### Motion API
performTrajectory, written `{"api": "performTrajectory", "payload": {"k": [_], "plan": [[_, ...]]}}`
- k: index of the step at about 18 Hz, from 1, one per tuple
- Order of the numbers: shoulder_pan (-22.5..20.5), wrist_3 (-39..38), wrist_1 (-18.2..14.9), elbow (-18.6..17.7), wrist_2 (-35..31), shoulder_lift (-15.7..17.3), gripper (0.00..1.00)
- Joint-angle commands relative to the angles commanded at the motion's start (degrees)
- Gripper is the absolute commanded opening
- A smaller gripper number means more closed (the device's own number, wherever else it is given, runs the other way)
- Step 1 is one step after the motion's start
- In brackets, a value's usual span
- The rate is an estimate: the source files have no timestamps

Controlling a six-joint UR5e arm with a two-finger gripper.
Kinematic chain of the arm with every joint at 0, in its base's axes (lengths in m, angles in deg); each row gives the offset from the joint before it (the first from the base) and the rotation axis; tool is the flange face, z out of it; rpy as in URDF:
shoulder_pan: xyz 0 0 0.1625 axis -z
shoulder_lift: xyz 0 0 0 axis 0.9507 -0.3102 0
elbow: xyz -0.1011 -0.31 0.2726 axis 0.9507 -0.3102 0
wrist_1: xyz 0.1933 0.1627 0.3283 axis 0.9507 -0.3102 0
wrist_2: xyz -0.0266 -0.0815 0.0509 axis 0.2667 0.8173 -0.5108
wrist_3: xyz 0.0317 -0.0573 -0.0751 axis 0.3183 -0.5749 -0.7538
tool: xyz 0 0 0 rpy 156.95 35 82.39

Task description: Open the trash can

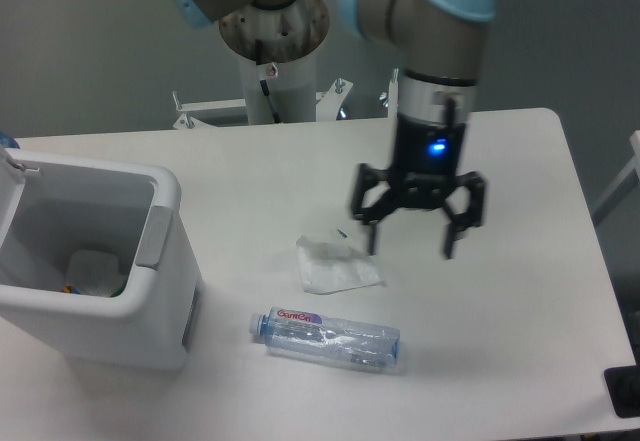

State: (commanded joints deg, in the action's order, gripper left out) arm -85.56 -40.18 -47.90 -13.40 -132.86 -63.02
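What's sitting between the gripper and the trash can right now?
In the fixed camera view, a crumpled white wrapper lies on the table between the open gripper and the trash can. The plastic bottle lies nearer the camera, off that line.

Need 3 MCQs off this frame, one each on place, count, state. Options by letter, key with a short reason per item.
1. Where does the plastic bottle lie?
A. Inside the trash can
B. On the table, in front of the crumpled white wrapper
C. Between the fingers

2. How many loose items lie on the table outside the trash can?
A. Two
B. Four
C. None

3. What state is the gripper in?
A. Shut on the bottle
B. Shut on the wrapper
C. Open, holding nothing

Key:
1 B: the bottle lies on its side on the table, nearer the camera than the wrapper.
2 A: only the bottle and the wrapper lie there.
3 C: the fingers are spread apart above the table, right of the wrapper, with nothing between them.
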Motion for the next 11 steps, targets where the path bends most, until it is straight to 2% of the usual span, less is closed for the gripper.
{"api": "performTrajectory", "payload": {"k": [2,5,9,11], "plan": [[-1.41,5.98,-0.18,-0.70,-3.78,-1.76,1.00],[-2.56,11.09,-0.35,-1.67,-9.06,-2.20,1.00],[-3.44,13.65,-0.61,-2.11,-11.26,-3.35,1.00],[-2.74,13.57,-2.80,-2.55,-13.20,-3.17,1.00]]}}
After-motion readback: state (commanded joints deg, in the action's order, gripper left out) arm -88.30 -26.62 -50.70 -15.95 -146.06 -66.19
